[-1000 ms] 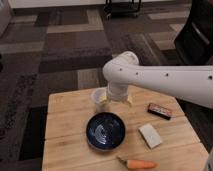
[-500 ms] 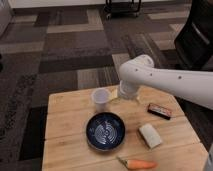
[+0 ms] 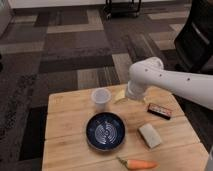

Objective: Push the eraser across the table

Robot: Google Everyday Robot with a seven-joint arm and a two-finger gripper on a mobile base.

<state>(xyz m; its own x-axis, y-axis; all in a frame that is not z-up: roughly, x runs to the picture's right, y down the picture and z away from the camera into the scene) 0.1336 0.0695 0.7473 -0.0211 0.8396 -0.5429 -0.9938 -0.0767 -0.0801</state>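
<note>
The eraser (image 3: 159,110), a small flat black bar with reddish and white marks, lies near the right edge of the light wooden table (image 3: 65,125). My white arm reaches in from the right and bends down over the far side of the table. Its gripper (image 3: 131,94) hangs at the far middle, up and to the left of the eraser and apart from it. The gripper is open, with nothing in it.
A white cup (image 3: 101,99) stands just left of the gripper. A dark blue bowl (image 3: 106,131) sits mid-table, a pale block (image 3: 150,135) to its right, a carrot (image 3: 136,164) at the front edge. Carpet surrounds the table.
My arm has swung to the right along the far side of the table, uncovering the white cup and coming closer to the eraser. The objects have not moved.
</note>
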